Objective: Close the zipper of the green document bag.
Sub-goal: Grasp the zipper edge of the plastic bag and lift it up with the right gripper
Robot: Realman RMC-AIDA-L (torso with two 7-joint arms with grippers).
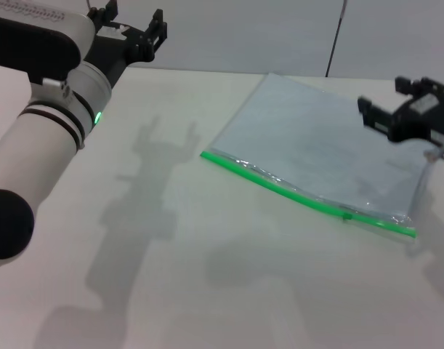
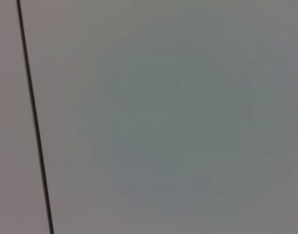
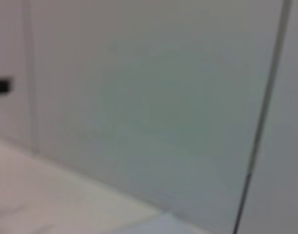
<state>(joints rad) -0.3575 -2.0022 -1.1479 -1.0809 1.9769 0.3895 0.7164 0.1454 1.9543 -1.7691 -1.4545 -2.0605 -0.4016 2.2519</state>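
pale tabletop [image 1: 171, 291] is carrying the flat translucent blue-grey green document bag [image 1: 316, 153] at right, its bright green zipper [image 1: 301, 195] facing near. left gripper [image 1: 134, 29] is hovering far left, fingers spread; right gripper [image 1: 381, 116], open above the bag's right side. unpinned, the bag risks sliding.

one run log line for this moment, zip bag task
left claw: raised far left, open, empty | right claw: over green document bag, right side | zipper: near edge, slider toward right end, untouched

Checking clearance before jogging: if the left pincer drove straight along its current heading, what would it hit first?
Probably only the back wall. The left pincer is raised at the table's far-left side, aimed away from the green document bag; depth is unclear.
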